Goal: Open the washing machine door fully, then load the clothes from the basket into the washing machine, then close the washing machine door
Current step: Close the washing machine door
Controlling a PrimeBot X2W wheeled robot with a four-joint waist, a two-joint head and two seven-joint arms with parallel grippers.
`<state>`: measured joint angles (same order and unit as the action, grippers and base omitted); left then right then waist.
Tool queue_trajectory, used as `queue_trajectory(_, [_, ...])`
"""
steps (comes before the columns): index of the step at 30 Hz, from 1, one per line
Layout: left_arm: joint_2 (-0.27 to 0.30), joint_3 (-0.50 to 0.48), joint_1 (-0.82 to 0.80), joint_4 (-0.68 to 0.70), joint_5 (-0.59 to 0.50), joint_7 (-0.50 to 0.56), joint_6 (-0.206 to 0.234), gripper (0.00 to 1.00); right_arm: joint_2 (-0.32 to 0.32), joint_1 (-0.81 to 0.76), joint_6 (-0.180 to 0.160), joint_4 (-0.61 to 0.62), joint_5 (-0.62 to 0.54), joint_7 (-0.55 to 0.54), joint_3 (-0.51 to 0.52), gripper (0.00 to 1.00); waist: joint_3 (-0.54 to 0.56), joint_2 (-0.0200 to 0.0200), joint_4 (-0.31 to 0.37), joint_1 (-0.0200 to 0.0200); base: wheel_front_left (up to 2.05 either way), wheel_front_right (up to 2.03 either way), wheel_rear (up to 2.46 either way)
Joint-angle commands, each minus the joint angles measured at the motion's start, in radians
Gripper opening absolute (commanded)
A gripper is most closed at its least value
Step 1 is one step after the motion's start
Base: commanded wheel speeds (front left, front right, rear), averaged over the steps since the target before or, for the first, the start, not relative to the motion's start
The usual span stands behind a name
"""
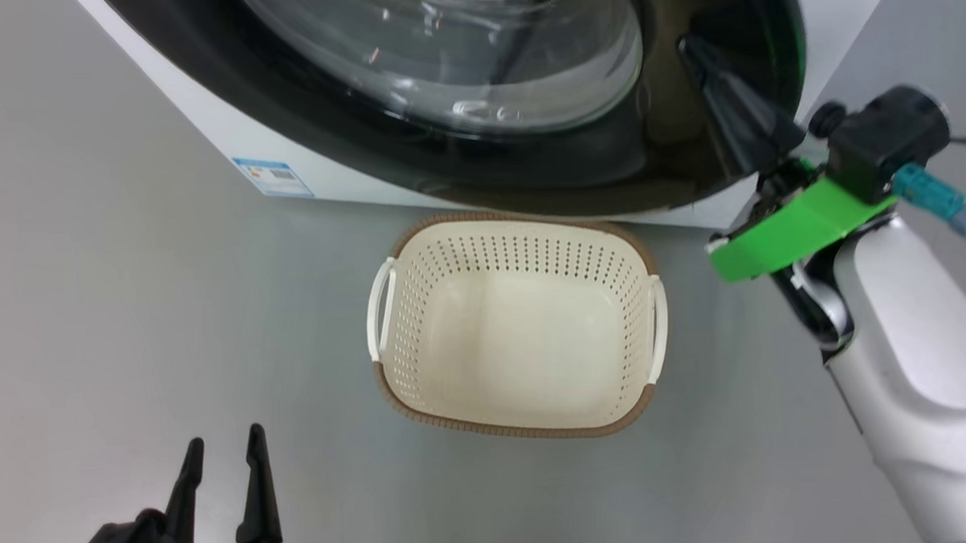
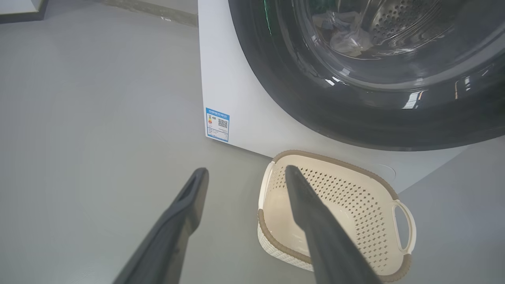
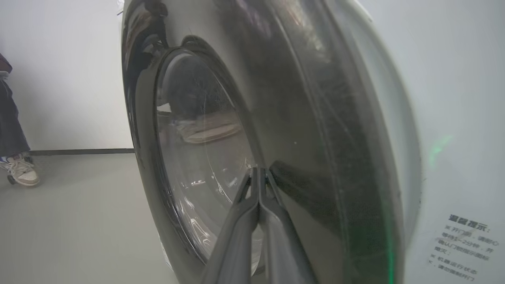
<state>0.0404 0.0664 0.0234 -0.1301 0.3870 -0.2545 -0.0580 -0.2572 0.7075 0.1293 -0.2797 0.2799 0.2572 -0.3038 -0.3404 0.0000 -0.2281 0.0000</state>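
The washing machine point(image 1: 229, 128) is a white box with its round black door point(image 1: 608, 163) standing ajar at its front. My right gripper point(image 1: 688, 46) is shut, empty, its tips resting on the door's glossy black ring to the right of the glass window. The right wrist view shows the same gripper point(image 3: 258, 170) with tips together on the door point(image 3: 300, 118). The cream basket point(image 1: 521, 218) stands on the floor just below the door with nothing in it. Pale clothes point(image 2: 347, 35) show through the glass inside the drum. My left gripper point(image 1: 225, 441) hangs open at the lower left, well short of the basket point(image 2: 335, 161).
Grey floor surrounds the basket on all sides. A blue sticker point(image 1: 275, 176) marks the machine's lower left corner. In the right wrist view a person's shoe and trouser leg point(image 3: 19, 173) stand at the far left by the wall.
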Motion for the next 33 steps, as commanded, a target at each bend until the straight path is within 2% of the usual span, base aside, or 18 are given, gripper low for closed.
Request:
queue_trajectory(1, [0.010,-0.032,-0.025,0.021,0.002,-0.007,-0.004,1.00,-0.003,0.035,0.001,0.015,-0.016,0.005,-0.008,0.00,-0.032,0.0000,-0.006,0.0000,0.00,0.00,0.00])
queue_trajectory(13, [0.010,0.007,-0.060,0.037,0.012,-0.007,-0.008,1.00,-0.071,0.225,0.001,-0.079,-0.050,0.005,-0.050,0.00,-0.114,0.0000,-0.037,0.0000,0.00,0.00,0.00])
queue_trajectory(21, [0.010,0.023,-0.076,0.042,0.015,-0.007,-0.004,1.00,-0.110,0.309,0.001,-0.145,-0.079,0.005,-0.023,0.00,-0.122,0.0000,-0.049,0.0000,0.00,0.00,0.00])
queue_trajectory(33, [0.010,0.015,-0.067,0.024,0.010,-0.007,0.002,1.00,-0.086,0.247,0.001,-0.113,-0.081,0.005,-0.005,0.00,-0.060,0.0000,-0.003,0.0000,0.00,0.00,0.00])
